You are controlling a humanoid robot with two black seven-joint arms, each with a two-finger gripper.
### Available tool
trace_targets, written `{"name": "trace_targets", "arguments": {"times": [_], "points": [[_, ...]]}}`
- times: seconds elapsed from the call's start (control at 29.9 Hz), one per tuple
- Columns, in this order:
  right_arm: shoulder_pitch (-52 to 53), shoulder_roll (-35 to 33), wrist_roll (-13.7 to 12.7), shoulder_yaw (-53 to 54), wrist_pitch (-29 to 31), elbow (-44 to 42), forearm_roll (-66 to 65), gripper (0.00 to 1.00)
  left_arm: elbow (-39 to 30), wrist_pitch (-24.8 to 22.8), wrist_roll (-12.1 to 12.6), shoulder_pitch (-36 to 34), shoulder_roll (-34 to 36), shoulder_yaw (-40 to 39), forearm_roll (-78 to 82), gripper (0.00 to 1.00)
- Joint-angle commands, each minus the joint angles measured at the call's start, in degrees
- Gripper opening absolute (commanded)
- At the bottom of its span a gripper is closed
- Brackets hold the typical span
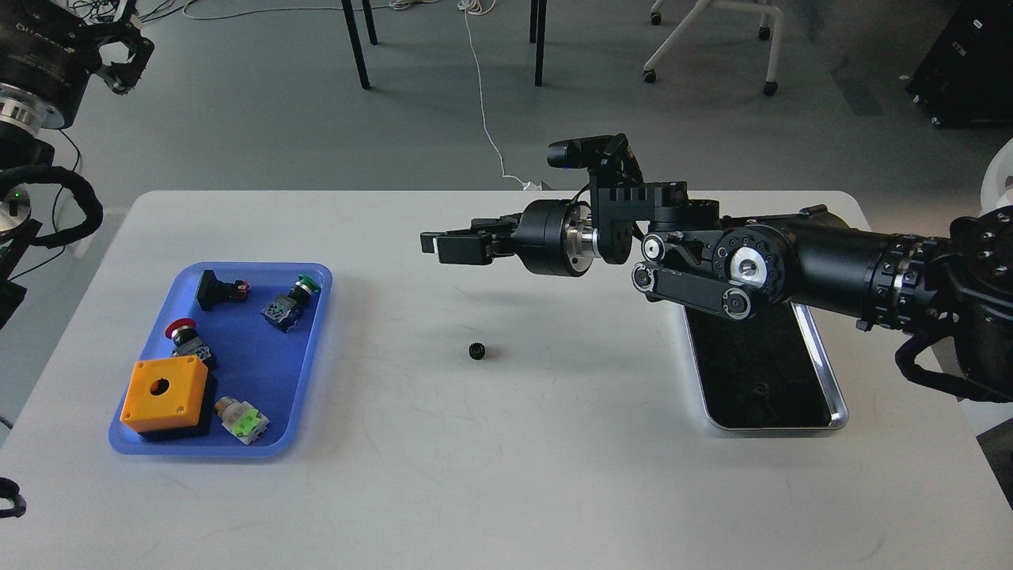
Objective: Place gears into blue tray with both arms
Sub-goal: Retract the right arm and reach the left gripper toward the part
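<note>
Black gear lies right of blue tray.

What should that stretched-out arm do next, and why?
Probably lower the right end effector toward the gear. The gear lies loose on the table, outside the blue tray, and the end effector hovers above it, slightly off to one side.

Open white table all around the gear at centre, nothing touching it, so I can drop in from any side. My right gripper hangs above the far side of that gap, its arm stretched over the silver tray on the right. To the left, bare table runs up to the blue tray. Inside it things are crowded: the orange box fills the near left corner, push-buttons scatter the rest, and blue floor shows mainly mid-right. My left gripper sits far left, off the table.
</note>
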Motion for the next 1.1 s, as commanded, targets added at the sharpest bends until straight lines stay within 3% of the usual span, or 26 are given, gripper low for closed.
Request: {"name": "trace_targets", "arguments": {"times": [0.0,0.1,0.27,0.3,0.54,0.7,0.97,1.07], "points": [[-12.01,-25.94,0.00,30.36,0.95,4.43,4.77,0.97,-13.66,1.39,0.54,0.17,5.40,4.00,1.39,0.98],[-15.98,-31.37,0.00,34.17,1.05,6.49,11.82,0.97,-17.65,1.40,0.55,0.09,6.94,4.83,7.35,0.98],[-16.00,-31.39,0.00,34.18,1.05,6.50,11.85,0.97,-17.66,1.40,0.55,0.09,6.95,4.83,7.38,0.98],[-21.39,-37.83,0.35,35.92,1.05,6.50,28.55,0.97,-24.36,1.66,0.55,-1.04,6.95,5.27,29.66,0.98],[-25.66,-42.20,0.44,36.73,1.48,5.01,43.82,0.98,-32.33,1.32,0.55,-2.64,6.77,5.45,47.08,0.98],[-27.51,-42.99,0.44,37.08,8.42,-0.26,56.99,0.98,-36.99,0.79,0.46,-2.46,2.56,5.71,67.19,0.98],[-31.28,-42.90,0.62,37.69,20.37,-6.95,69.40,0.98,-37.08,1.58,-1.73,-2.46,-5.17,15.46,103.05,0.98],[-34.44,-42.55,2.72,40.15,23.10,-6.95,71.78,0.98,-37.09,4.03,-1.74,-2.46,-7.90,19.14,115.09,0.97]]}}
